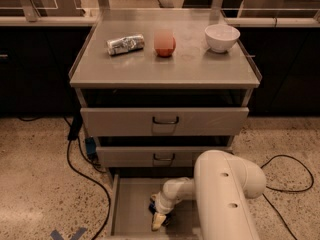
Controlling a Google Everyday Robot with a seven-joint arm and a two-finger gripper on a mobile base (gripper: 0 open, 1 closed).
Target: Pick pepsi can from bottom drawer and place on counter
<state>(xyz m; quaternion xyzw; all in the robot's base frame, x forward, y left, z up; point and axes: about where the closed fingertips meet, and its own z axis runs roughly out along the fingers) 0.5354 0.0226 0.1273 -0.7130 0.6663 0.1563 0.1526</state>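
Camera view: gripper (159,219) inside bottom drawer (131,206)
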